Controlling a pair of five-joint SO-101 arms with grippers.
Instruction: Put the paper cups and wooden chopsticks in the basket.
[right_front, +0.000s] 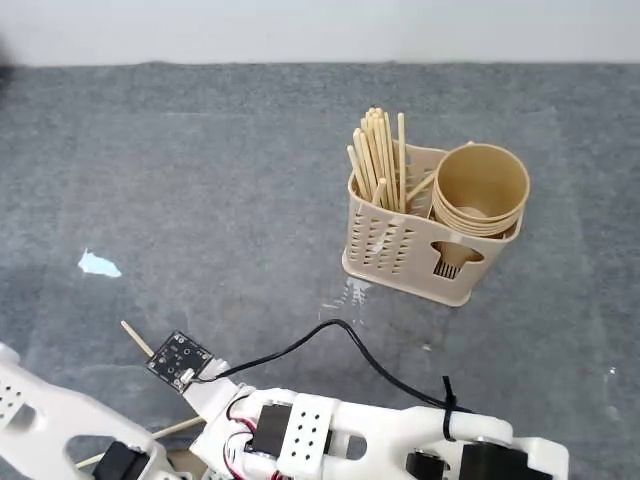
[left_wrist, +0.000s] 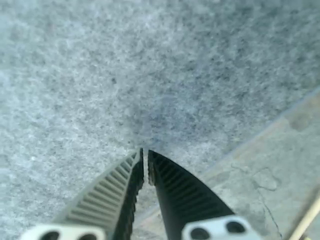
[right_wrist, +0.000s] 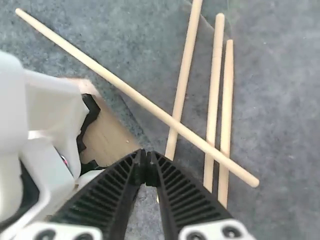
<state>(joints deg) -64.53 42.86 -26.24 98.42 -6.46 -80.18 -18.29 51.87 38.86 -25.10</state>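
Observation:
A beige slotted basket (right_front: 400, 250) stands on the grey mat, right of centre. A bundle of wooden chopsticks (right_front: 378, 160) stands upright in it, beside a stack of paper cups (right_front: 482, 190). Several loose chopsticks lie on the mat at the near left. One long chopstick (right_wrist: 135, 97) lies slantwise across three others (right_wrist: 215, 100). My right gripper (right_wrist: 146, 167) is shut just above them, its tips beside the end of one stick, with nothing seen between the fingers. My left gripper (left_wrist: 145, 160) is shut over bare mat, holding nothing.
A pale blue scrap (right_front: 98, 265) lies at the left. A black cable (right_front: 340, 335) loops from a wrist camera board (right_front: 180, 362) across the near mat. The mat's edge and bare tabletop (left_wrist: 280, 165) are close by. The other arm's white body (right_wrist: 45, 115) sits beside the loose sticks.

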